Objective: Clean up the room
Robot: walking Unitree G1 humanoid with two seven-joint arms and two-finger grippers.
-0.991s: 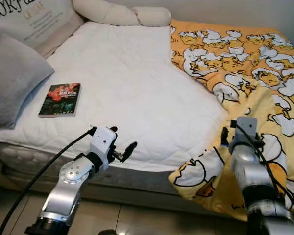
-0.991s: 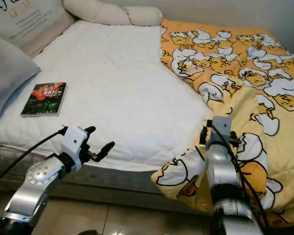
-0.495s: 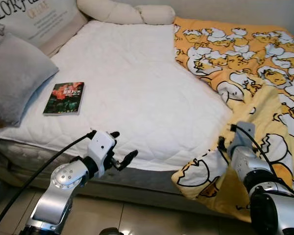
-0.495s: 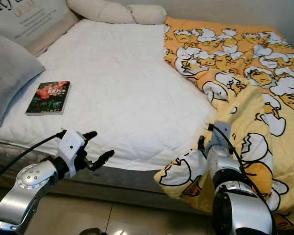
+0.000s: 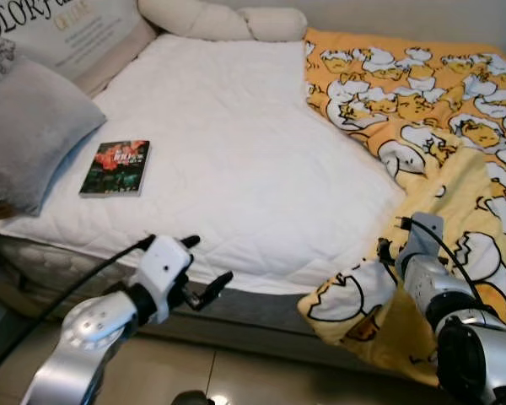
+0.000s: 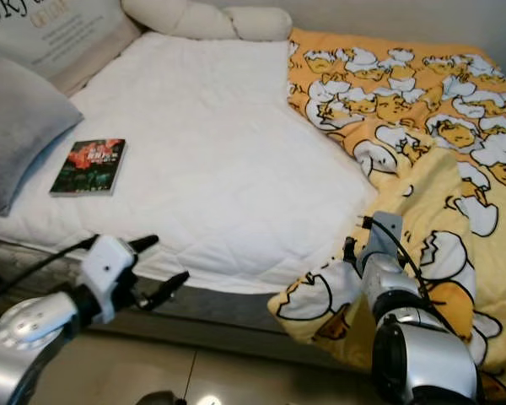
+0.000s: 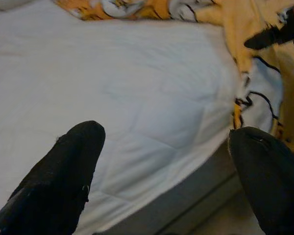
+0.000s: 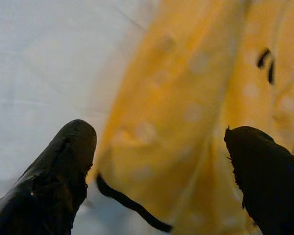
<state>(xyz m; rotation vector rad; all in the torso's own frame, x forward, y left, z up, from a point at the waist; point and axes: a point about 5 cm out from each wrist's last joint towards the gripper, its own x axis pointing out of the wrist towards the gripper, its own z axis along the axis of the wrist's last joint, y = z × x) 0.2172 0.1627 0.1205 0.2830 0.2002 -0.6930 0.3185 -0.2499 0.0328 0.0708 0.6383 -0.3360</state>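
A yellow blanket [image 5: 422, 101] printed with cartoon eggs covers the right side of the bed, and one corner [image 5: 354, 299] hangs over the front edge. My right gripper [image 5: 386, 251] is at that hanging part. It is open, and a yellow fold [image 8: 186, 112] lies between its two fingers [image 8: 63, 166]. My left gripper [image 5: 204, 266] is open and holds nothing. It hovers in front of the mattress edge [image 7: 137, 122], higher than the bed top. A book with a dark red cover [image 5: 115, 168] lies flat on the white mattress [image 5: 236, 143] at the left.
A grey pillow [image 5: 29, 131] rests at the bed's left edge. Behind it are a cream cushion with lettering [image 5: 67, 29] and a cream bolster [image 5: 219, 18] along the head. Tiled floor [image 5: 236, 380] runs in front of the bed.
The whole view has shifted slightly as the camera moved. My left arm has risen a little and come nearer. My right gripper has dropped a little along the hanging blanket.
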